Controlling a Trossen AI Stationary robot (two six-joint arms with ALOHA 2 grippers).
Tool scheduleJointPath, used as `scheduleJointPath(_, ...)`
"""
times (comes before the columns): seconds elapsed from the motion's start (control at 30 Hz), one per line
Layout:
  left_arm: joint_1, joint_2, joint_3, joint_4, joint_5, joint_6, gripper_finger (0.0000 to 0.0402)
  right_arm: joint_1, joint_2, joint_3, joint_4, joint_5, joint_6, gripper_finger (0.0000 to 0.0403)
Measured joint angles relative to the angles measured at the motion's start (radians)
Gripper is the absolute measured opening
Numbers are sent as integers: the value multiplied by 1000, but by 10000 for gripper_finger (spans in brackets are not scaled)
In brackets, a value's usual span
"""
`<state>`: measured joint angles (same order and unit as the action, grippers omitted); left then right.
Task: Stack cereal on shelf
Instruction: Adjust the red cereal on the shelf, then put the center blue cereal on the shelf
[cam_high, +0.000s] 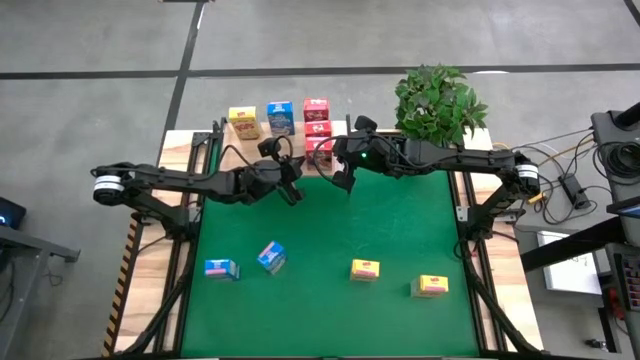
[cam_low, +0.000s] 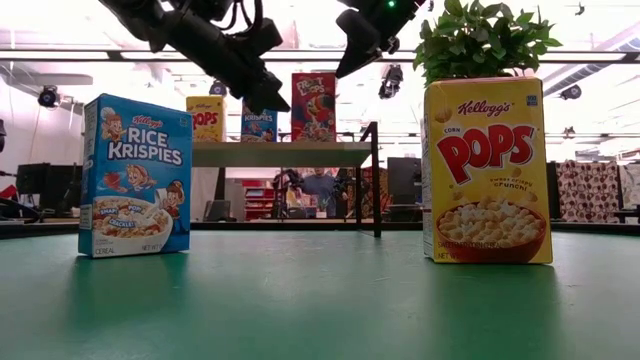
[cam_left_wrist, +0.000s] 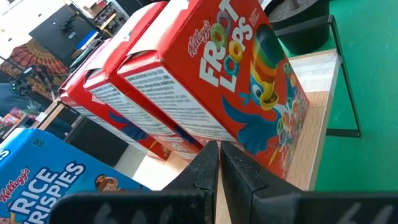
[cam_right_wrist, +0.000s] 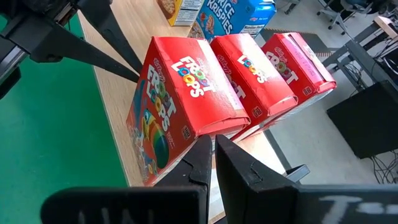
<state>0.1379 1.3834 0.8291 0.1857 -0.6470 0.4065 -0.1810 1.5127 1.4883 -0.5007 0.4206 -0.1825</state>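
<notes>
1. Left gripper (cam_high: 293, 192) and right gripper (cam_high: 343, 182) hover fully closed and empty, just in front of the shelf (cam_high: 222, 135).
2. Three red cereal boxes (cam_right_wrist: 186, 99) stand there in a row, with one blue and one yellow beside.
3. Four cereal boxes (cam_high: 366, 269) wait on the green mat (cam_high: 330, 230).
4. They look light, stiff, crushable cardboard; pinching the narrow sides seems best.

A grey concrete floor (cam_high: 300, 40) crossed by dark lines surrounds the table. Beyond it, long ceiling lights (cam_low: 80, 55) brighten a workshop with a patterned cloth (cam_low: 590, 190) at right and a seated person (cam_low: 320, 190) far behind.
</notes>
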Motion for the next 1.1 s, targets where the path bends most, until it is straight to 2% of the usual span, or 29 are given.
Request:
scheduleJointPath(0.53, -27, -34, 0, -50, -1, -26, 0, 14, -54, 1, -39, 1, 34, 12)
scheduleJointPath(0.83, -122, -110, 0, -165, -1, -80, 0, 113, -84, 1, -66, -1, 42, 12)
scheduleJointPath(1.1, -235, -177, 0, -302, 1, -202, 0, 211, -85, -29, -98, 0, 84, 12)
